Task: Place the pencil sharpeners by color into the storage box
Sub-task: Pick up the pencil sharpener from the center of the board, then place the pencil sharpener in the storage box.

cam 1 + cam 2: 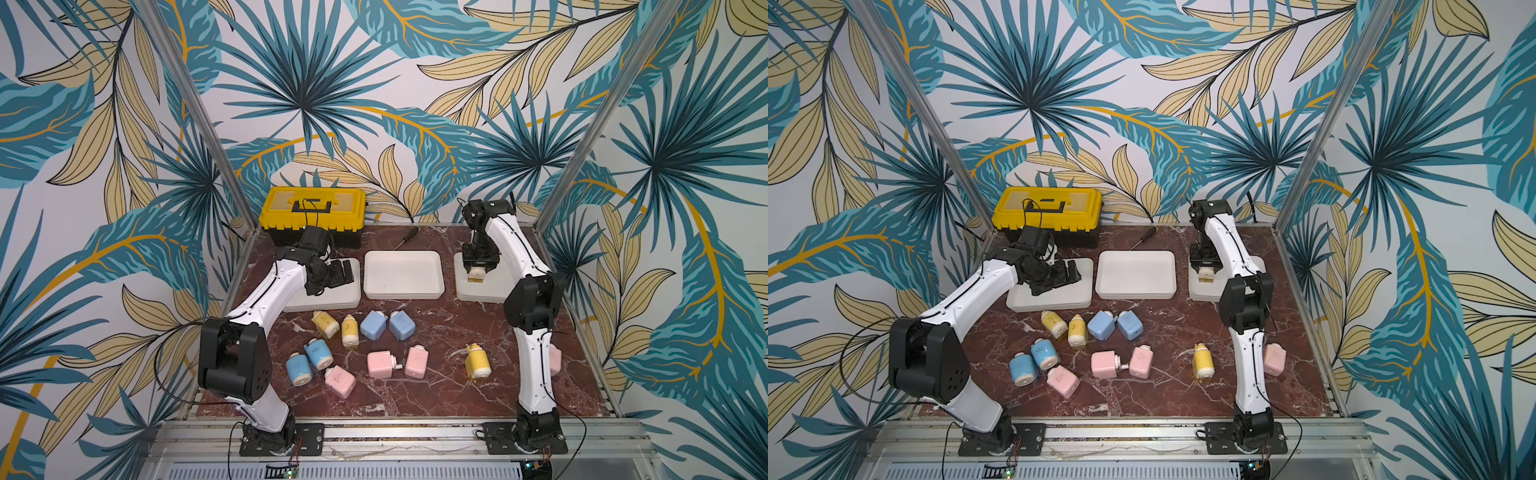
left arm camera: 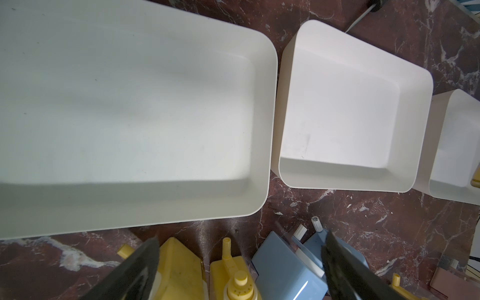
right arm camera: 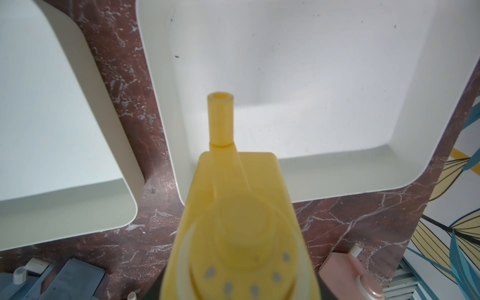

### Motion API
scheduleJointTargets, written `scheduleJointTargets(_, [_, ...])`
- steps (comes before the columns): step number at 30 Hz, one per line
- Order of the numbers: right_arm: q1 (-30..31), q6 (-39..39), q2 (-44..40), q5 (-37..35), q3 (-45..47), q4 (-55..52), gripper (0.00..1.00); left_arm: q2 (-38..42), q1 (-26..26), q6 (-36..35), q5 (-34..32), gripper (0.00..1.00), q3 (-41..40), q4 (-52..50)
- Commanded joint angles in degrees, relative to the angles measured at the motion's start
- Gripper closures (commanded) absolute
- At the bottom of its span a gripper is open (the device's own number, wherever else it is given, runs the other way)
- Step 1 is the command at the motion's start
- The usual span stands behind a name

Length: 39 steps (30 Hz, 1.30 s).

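The storage box is three white open trays in a row: left (image 1: 324, 301), middle (image 1: 403, 274), right (image 1: 473, 293). My right gripper (image 1: 476, 270) hangs over the right tray (image 3: 324, 91), shut on a yellow pencil sharpener (image 3: 239, 202) whose crank points out sideways. My left gripper (image 1: 341, 274) is open and empty above the left tray (image 2: 130, 104). On the table lie yellow sharpeners (image 1: 325, 324) (image 1: 350, 330) (image 1: 477, 360), several blue ones (image 1: 373, 325) and pink ones (image 1: 381, 363). One pink sharpener (image 1: 1273, 359) is half hidden behind my right arm.
A closed yellow and black toolbox (image 1: 312, 216) stands at the back left. A screwdriver (image 1: 409, 237) lies behind the middle tray. Metal frame posts flank the marble table (image 1: 436, 395), with a rail along its front edge.
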<state>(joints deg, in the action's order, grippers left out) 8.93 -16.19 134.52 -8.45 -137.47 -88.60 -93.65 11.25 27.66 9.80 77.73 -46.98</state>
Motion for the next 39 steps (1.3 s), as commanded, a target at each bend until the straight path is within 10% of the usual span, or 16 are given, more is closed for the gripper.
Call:
scheduleJointTargets(1, [-0.8,2.3,1.1,-1.0,-1.2,-2.1,0.61,1.8,-0.3,-1.0,-1.3,0.01,-0.6,-0.4])
scheduleJointTargets(39, [-0.7,8.5,3.2,11.6,4.6,1.7,0.63,-0.6,-0.3,-1.1,-0.4,0.01,-1.2,-0.4])
